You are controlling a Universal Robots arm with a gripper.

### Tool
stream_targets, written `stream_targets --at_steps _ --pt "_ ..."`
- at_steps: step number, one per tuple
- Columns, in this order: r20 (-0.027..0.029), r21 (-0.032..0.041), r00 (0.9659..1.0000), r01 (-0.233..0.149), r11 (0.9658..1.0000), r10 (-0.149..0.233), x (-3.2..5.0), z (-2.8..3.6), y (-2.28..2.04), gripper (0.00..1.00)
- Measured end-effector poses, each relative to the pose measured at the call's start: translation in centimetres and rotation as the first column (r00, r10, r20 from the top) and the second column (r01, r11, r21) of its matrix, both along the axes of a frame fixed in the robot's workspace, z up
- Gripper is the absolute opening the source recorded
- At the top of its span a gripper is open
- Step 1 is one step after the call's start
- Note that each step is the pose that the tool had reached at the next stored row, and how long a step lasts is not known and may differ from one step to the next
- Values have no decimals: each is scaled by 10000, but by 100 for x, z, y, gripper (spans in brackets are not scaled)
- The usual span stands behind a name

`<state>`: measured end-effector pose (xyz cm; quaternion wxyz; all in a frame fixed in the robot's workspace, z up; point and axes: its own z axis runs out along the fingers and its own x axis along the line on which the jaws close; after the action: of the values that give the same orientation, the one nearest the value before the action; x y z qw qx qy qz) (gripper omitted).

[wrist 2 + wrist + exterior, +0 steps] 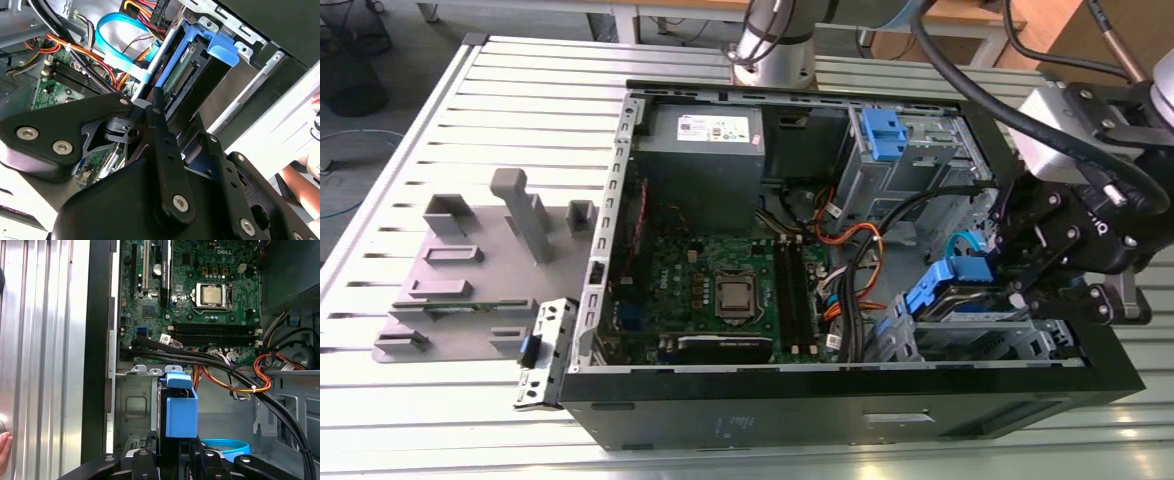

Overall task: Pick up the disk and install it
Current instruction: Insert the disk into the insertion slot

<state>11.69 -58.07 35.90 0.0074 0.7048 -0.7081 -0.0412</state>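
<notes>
A single robot arm [781, 35] rises as a silver column from the far edge of the bench, in the exterior view. Its black wrist assembly [1094, 210], trailing thick black cables, hangs low at the exterior view's right, over the near right corner of the open computer case. The black gripper [1021, 285] points down into that corner of the case. In the second wrist view, the gripper's linkage bars and screws fill the foreground, with its fingers [159, 107] closed on the disk [192, 75] in its blue frame. In the first wrist view, the finger bases sit on either side of the disk's blue frame.
</notes>
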Motion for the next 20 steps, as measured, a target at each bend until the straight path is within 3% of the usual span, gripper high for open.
stream_targets --at_steps 5,11,13,15,16,20 --pt "1 -17 10000 0 10000 0 0 -73 0 35" --pt "6 -21 10000 -3 10000 3 2 -75 0 35" --pt "1 -16 10000 -3 10000 3 2 -77 -1 42" --pt "0 -22 10000 -1 10000 1 0 -74 0 42" --pt "1 -23 10000 -1 10000 1 1 -74 0 48" --pt "1 -25 10000 -1 10000 1 0 -73 0 48"
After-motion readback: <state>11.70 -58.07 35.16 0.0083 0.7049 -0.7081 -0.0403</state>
